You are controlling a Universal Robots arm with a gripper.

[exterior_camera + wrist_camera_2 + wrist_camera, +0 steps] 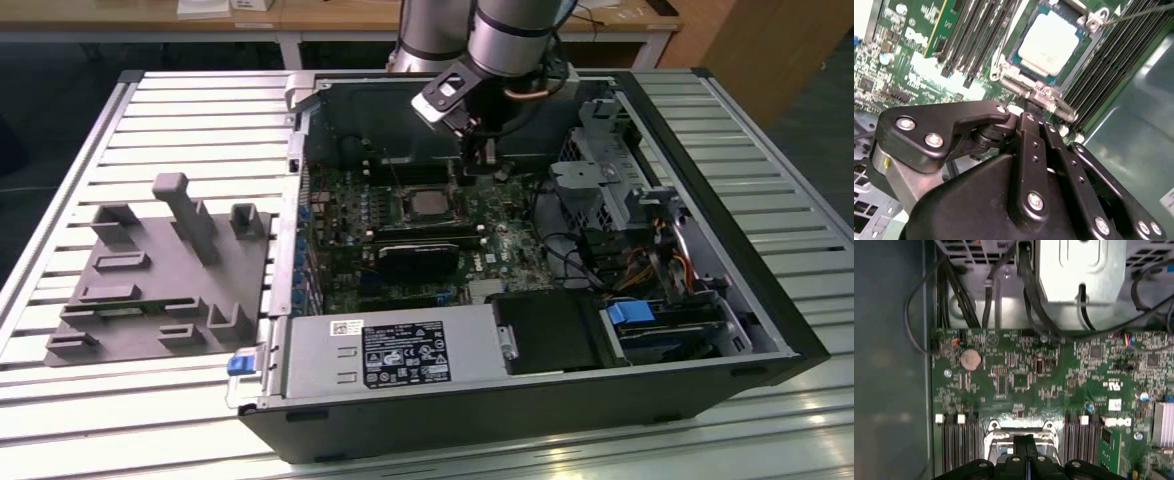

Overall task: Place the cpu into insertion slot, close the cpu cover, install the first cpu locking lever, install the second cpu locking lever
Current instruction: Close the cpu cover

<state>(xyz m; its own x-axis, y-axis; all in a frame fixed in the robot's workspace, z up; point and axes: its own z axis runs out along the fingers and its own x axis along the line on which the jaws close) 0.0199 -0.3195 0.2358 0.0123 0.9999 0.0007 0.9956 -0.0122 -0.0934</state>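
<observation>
Gripper (1026, 442) before partly hidden insertion slot (994, 440)

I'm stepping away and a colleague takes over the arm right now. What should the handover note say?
Gripper: fingers together with nothing seen between them, tips close to the socket's near edge in the second wrist view.
The cpu sits flat in the insertion slot on the motherboard.
The cpu cover looks to be still raised off the chip.
Done: cpu placed.
Left: closing the cover, then both locking levers. One thin lever rod juts free past the socket's corner. I cannot tell whether either lever is latched.
</observation>
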